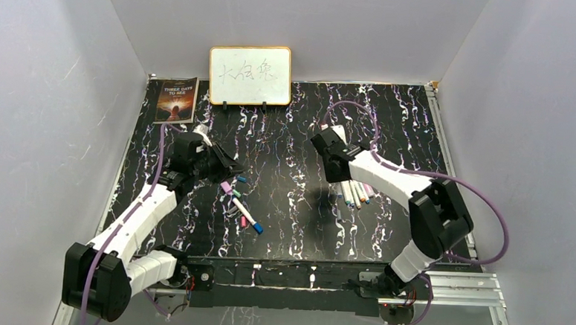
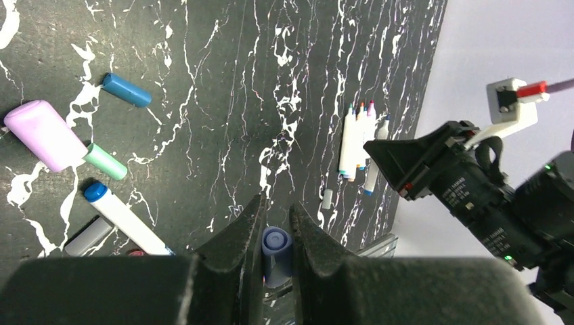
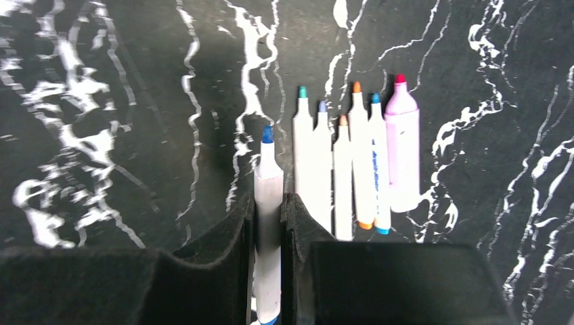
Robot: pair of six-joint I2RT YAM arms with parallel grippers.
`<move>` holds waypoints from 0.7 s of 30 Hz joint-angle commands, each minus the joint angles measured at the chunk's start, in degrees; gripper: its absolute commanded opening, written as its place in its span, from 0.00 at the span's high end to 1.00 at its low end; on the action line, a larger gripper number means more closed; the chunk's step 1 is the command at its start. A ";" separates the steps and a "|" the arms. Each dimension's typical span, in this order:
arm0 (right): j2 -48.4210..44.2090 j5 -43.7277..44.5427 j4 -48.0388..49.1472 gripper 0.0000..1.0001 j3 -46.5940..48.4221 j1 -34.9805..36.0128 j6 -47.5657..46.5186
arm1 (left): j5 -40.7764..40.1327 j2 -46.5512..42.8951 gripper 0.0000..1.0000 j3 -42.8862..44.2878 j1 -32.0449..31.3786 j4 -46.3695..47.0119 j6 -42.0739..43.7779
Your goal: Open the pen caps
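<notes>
Left hand clamps a short blue plastic cap; right hand pinches a slim white blue-tipped marker, parallel to the uncapped markers just beside it right of the worktop's middle.

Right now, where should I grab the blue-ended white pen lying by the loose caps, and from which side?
Grip the pen by its white barrel, midway along, coming straight down and pinching across it. It lies flat and slanted on the mat, so only its top and sides are open. A mid-barrel grip leaves the blue end free and stays off the green cap nearby.
</notes>
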 commanded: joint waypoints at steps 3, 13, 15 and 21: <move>4.39 6.79 2.72 1.00 1.66 -0.73 -4.32 | 1.61 1.03 1.00 -0.12 0.02 -0.13 1.31; 8.31 3.96 7.14 0.80 -0.72 -1.00 -5.94 | 0.75 4.52 1.00 -0.41 0.06 1.14 2.21; 8.36 3.50 7.41 0.79 -1.03 -1.14 -5.89 | 0.37 5.74 1.00 -0.17 0.06 1.11 2.81; 6.90 1.77 7.27 0.75 -0.68 -1.24 -6.07 | 0.03 7.42 1.00 1.09 0.05 0.81 3.56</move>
